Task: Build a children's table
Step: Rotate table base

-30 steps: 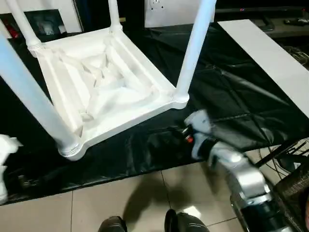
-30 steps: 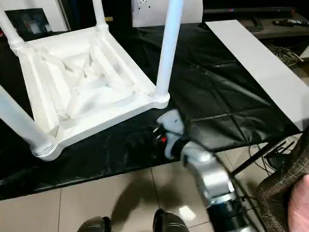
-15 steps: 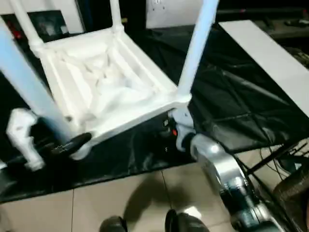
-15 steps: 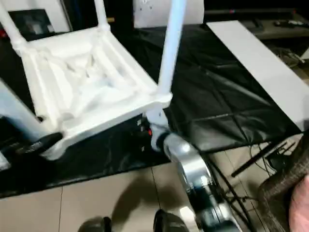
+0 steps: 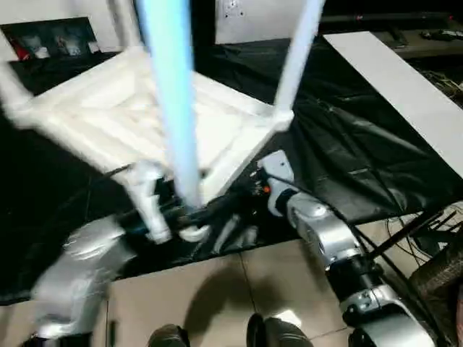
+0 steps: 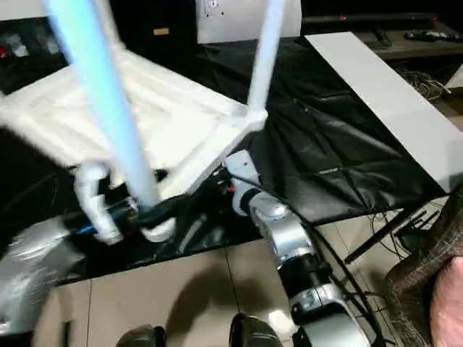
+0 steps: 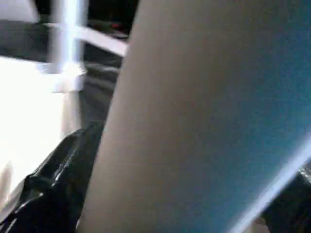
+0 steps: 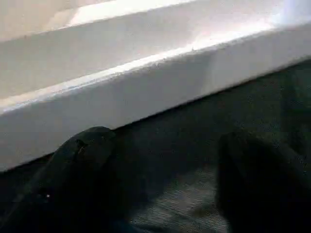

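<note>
The children's table lies upside down and flat on the black sheet, its ribbed tabletop (image 5: 101, 123) turned with one corner towards me. The near leg (image 5: 170, 94) rises from that corner, and another leg (image 5: 298, 50) stands at the right corner. My left gripper (image 5: 189, 220) is at the base of the near leg, open, with the leg (image 7: 204, 116) between its fingers (image 7: 48, 189). My right gripper (image 5: 235, 213) is low beside the tabletop's near right edge (image 8: 146, 82). It is open, with both fingers (image 8: 82, 160) just outside that edge.
A black sheet (image 5: 354, 144) covers the low work surface. A flat white board (image 5: 405, 79) lies along its right side. Tiled floor (image 5: 217, 289) and my feet (image 5: 271, 334) are in front. Cables (image 5: 427, 231) and a brown patterned object (image 6: 434, 282) are at the right edge.
The table's near corner has swung right, turning the tabletop. My left arm came in from the left to the near leg. My right gripper moved a little beside the near edge.
</note>
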Tool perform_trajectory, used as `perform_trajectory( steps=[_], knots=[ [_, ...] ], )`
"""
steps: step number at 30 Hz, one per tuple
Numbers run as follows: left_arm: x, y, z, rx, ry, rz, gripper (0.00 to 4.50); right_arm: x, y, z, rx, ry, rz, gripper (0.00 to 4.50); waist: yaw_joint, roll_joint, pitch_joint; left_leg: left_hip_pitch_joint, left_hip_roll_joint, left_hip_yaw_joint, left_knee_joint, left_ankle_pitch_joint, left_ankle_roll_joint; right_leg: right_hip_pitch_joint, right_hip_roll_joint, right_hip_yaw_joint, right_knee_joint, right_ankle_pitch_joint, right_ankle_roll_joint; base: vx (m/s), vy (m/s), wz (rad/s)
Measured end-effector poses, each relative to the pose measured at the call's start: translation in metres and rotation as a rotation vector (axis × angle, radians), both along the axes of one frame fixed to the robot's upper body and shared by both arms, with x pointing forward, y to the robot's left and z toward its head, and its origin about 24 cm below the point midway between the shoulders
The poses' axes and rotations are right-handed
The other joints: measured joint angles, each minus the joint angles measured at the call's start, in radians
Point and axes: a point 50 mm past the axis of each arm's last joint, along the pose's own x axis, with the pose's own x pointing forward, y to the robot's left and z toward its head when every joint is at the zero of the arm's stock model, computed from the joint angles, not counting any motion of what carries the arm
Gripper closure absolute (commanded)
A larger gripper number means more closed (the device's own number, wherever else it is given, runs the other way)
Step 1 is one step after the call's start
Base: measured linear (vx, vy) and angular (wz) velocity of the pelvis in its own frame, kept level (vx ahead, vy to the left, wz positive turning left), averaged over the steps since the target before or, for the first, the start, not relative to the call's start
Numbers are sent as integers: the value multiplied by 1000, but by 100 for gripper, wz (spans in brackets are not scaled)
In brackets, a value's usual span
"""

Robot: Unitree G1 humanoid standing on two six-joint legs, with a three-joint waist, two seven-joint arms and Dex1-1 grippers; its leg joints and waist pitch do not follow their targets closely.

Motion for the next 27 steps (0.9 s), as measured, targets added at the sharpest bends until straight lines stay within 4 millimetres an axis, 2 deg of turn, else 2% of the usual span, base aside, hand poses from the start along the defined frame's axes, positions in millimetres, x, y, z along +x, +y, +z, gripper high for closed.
perform_trajectory(
  steps=[4, 10, 14, 16, 20, 24, 27],
  knots=[
    [4, -21, 2, -32, -6, -60, 4, 3, -2, 0, 1, -6, -10, 0, -14, 0, 0, -1, 0, 0, 0, 0, 0, 0, 0, 0, 0, 0, 0, 0, 0, 0],
    [20, -52, 6, -22, -65, -101, 4, 10, -6, 2, -12, -21, -47, 0, -16, 0, 0, -2, 0, 0, 1, 2, 3, -1, 0, 0, 0, 0, 0, 0, 0, 0],
    [36, -61, 10, 6, -124, -65, 4, 11, -7, 2, -13, -34, -66, 0, -16, 0, 0, -3, 0, 0, 1, 3, 5, -2, 0, 0, 1, 1, 0, 0, 0, 0],
    [45, -61, 12, 23, -146, -23, 4, 12, -8, 2, -14, -44, -79, 0, -15, 0, 0, -3, 0, 0, 0, 3, 5, -2, 0, -1, 1, 1, 0, 0, 0, 0],
    [65, -55, 14, 77, -211, 78, 4, 9, -21, 0, 24, -53, -149, 0, -7, 0, -1, -3, 0, 0, 1, 3, 5, -2, 0, -1, 0, 1, 0, 0, 0, 0],
    [69, -49, 14, 69, -211, 107, 4, -1, -42, -3, 46, -66, -195, 0, -3, 1, -1, -3, 0, 0, 0, 3, 6, -2, 0, 0, 1, 2, -1, 0, 0, 0],
    [63, -39, 12, 68, -205, 78, 4, -8, -60, 1, 55, -93, -207, 0, -4, 10, -2, -3, 0, 0, 0, 3, 6, -3, 0, -1, 1, 1, -1, 0, 0, 0]
  ],
)
